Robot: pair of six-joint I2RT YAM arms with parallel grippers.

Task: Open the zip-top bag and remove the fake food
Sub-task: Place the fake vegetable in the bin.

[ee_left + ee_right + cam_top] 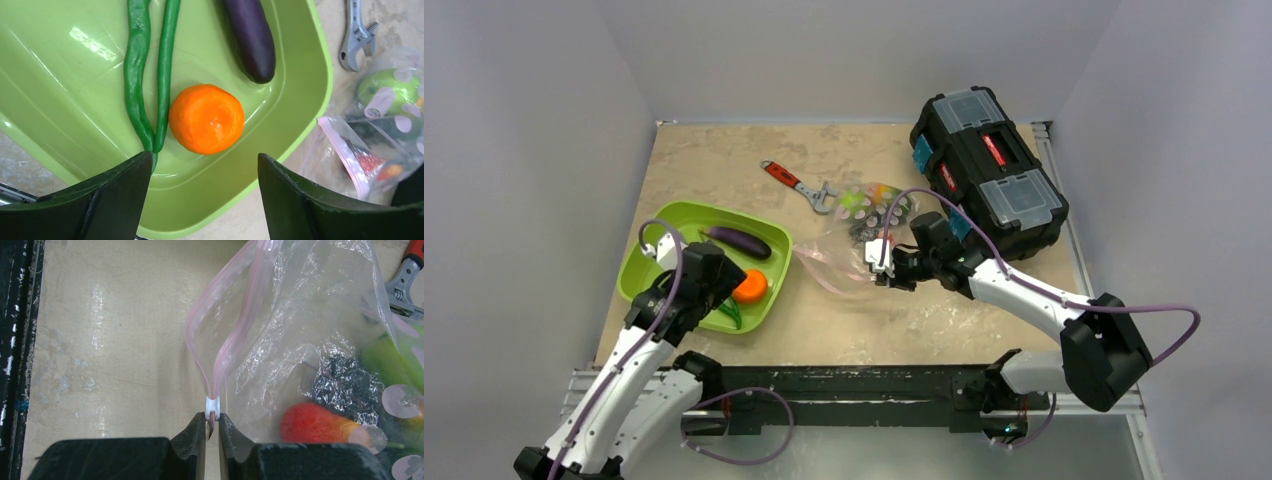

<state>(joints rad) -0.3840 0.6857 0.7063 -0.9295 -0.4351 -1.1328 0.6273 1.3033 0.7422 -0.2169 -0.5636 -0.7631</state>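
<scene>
My left gripper (204,170) has its fingers wide apart with nothing between them, and it hovers over the near side of the green tray (652,252). In the tray are the dark purple eggplant (252,40) at the far side, the orange fruit (206,118) near the middle and touching the green pod beside it, and two slim green pods (136,75) lying side by side just left of the orange. The zip-top bag (849,255) lies on the tabletop (724,160) just right of the tray, crinkled. My right gripper (212,422) is pinched together on the end of its pink zip strip (200,350), right below the white slider (213,404). Above the slider the two halves of the strip bow apart, so the mouth is open. Inside the bag I see a red piece (310,422) fading to orange, a green item (390,360) and something silvery and crumpled (345,385); I can't tell what the rest is. The red-handled wrench (796,183) lies beyond the tray and to its right, on the far side of the bag. The black toolbox (989,170) sits well right of the tray, past the bag.
</scene>
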